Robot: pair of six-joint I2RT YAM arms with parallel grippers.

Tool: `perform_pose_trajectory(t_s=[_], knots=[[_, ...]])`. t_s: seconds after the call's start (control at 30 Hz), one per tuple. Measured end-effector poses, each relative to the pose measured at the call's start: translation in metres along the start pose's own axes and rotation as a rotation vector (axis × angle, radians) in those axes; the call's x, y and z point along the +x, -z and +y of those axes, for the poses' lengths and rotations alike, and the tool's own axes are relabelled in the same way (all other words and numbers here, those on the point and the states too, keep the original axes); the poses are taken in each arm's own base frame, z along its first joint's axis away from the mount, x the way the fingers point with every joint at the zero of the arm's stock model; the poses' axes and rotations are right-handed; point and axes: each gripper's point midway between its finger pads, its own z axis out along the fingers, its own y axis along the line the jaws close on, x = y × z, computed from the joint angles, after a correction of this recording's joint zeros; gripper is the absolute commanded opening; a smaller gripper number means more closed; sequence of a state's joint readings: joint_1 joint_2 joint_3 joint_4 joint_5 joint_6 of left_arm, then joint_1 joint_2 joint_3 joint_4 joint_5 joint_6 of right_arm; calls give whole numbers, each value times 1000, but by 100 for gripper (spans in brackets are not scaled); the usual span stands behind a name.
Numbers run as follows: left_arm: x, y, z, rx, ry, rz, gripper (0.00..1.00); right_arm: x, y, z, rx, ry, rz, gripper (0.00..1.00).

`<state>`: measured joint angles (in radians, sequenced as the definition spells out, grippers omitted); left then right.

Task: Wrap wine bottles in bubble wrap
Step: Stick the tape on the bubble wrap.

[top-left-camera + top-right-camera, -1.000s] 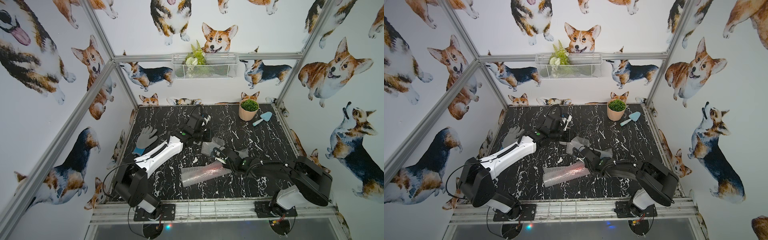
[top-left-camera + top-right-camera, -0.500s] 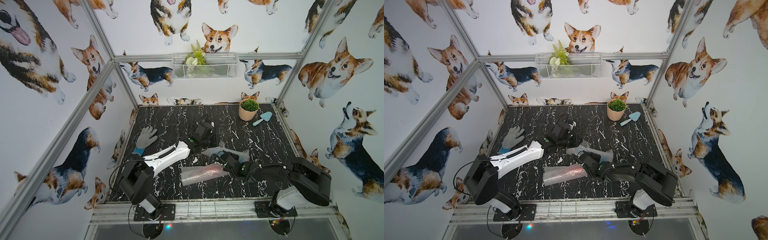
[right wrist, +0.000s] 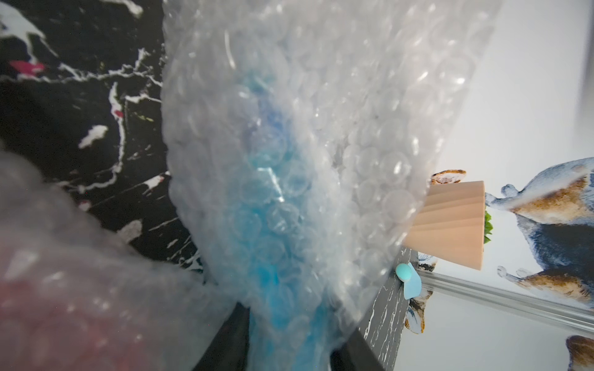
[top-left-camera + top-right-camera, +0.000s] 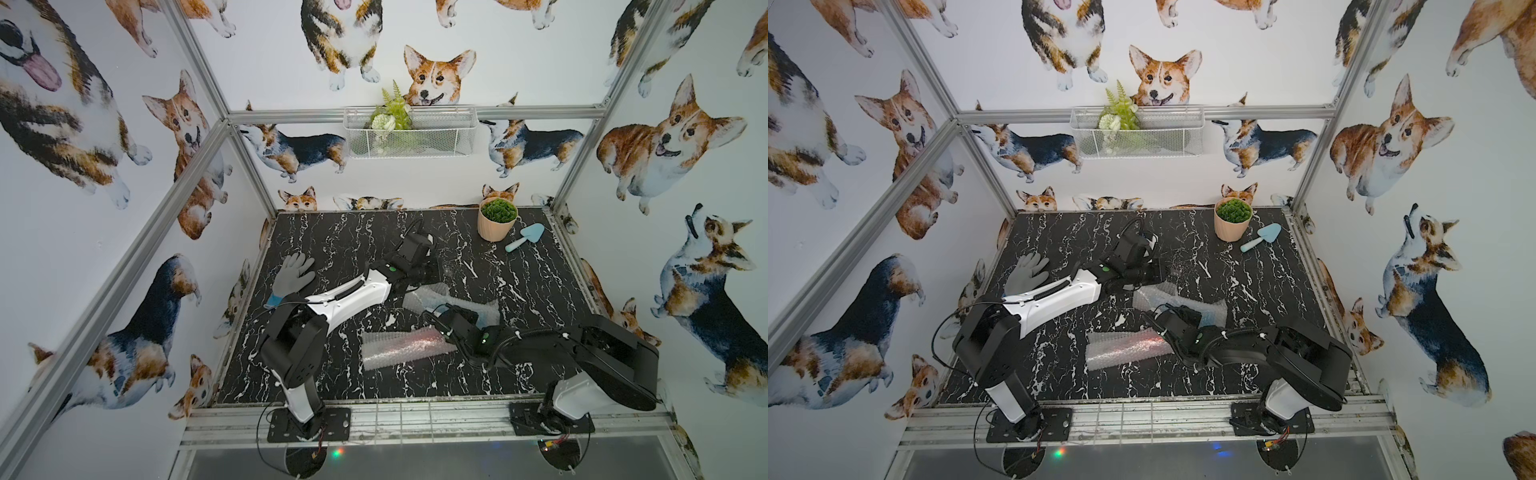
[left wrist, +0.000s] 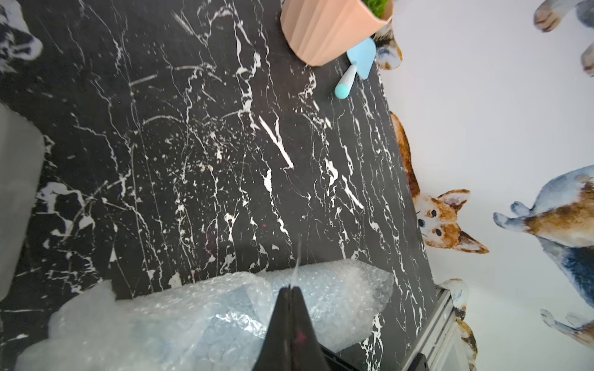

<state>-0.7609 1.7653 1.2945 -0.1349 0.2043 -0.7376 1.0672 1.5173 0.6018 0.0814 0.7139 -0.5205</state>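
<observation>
On the table (image 4: 540, 291), near its front edge, the red-pink bottle (image 4: 415, 343) lies rolled in bubble wrap (image 4: 374, 355). Behind it, the right gripper (image 3: 287, 347) clamps the wrapped blue bottle (image 3: 266, 199), likely so it stays rolled. The left gripper (image 5: 291, 289) hangs over it, tips pressed together.

Colours and patterns on the tabletop.
Table (image 4: 332, 232): black marble, white veins. Walls (image 4: 291, 62): white, printed with tan, black and white corgis. Wrap (image 3: 353, 128): clear, greyish-white, bubbled; 1 bundle shows the blue bottle (image 3: 266, 231) through it, 1 the pink-red bottle (image 4: 417, 343). Pot (image 4: 494, 228): ribbed peach, green plant (image 4: 498, 210). Trowel (image 4: 525, 237): pale blue. Glove (image 4: 293, 276): grey, blue cuff.
</observation>
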Motion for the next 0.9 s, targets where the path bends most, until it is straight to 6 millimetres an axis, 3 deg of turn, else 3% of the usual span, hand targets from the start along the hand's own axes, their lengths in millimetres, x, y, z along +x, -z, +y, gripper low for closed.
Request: perform_pose_trajectory(t_s=[0.27,0.57,0.7,0.9], knots=[[1,-37,-4,15,7,44,0,-1,1,0,9,-3,-1,41],[-11,-70,-11,18,-32,67,0,-2,3,3,12,-11,-8,43],[4,-80,-4,-1,-39,116,0,-3,4,2,14,-14,-13,43],[31,-86,-11,19,-54,195,0,-4,5,1,11,-15,-17,49]])
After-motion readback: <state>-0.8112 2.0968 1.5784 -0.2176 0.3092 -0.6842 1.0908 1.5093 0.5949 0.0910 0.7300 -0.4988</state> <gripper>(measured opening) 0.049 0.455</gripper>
